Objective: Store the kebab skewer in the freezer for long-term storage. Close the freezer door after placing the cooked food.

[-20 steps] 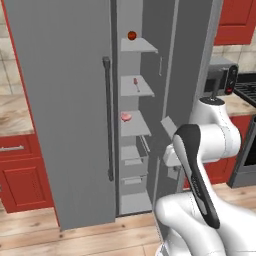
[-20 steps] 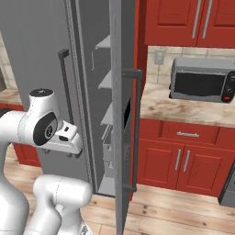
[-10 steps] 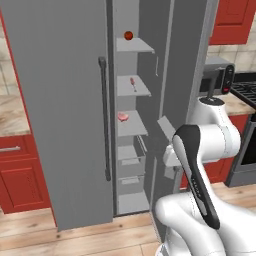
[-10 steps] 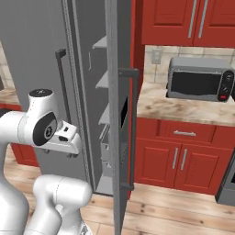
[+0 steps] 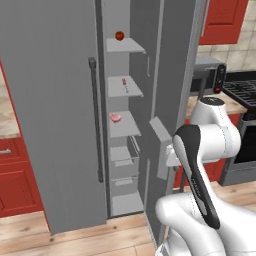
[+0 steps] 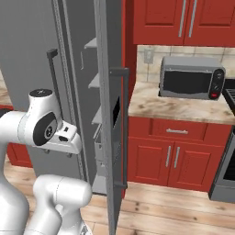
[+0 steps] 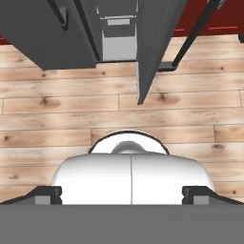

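White robot arm (image 5: pixel 210 137) with dark joints.
Glossy rounded segments, black bands at joints (small dark fingertips (image 7: pixel 47 194) below).

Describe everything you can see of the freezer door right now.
The freezer door is a tall, plain grey panel, metallic-looking, standing open and seen nearly edge-on in the right base view. On its outer face sits a dark square dispenser recess and a long dark vertical bar handle fixed at top and bottom. The left base view shows its grey inner side with a small projecting bin. From the hand view, its bottom edge hangs just above the wooden floor. Nothing touches it.
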Available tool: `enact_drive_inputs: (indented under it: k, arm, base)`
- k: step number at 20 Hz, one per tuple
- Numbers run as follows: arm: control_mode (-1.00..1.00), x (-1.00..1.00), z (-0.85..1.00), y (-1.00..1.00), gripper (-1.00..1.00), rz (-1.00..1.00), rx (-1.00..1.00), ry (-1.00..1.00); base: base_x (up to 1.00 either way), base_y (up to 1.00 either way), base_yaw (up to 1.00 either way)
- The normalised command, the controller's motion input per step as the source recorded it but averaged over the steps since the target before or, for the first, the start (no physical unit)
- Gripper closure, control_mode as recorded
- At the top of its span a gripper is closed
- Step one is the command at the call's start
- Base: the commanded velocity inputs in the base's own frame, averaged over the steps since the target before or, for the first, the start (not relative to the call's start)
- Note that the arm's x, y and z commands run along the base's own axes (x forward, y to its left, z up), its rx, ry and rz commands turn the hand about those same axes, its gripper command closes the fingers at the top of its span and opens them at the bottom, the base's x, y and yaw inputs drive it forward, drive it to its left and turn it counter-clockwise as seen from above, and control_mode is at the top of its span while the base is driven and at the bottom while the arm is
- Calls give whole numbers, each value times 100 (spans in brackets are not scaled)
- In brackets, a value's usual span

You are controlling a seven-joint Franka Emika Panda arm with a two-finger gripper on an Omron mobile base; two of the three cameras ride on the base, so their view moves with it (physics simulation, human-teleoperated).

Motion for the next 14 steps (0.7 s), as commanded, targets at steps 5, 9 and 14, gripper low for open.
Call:
enact_drive_inputs:
  k: [5,9,14]
  arm:
    - [100,0,0,0,-100,0,0,0]
    - [100,0,0,0,-100,0,0,0]
    - [100,0,0,0,-100,0,0,0]
  base:
    - [6,7,-3]
    - [6,26,0]
    - [7,30,0]
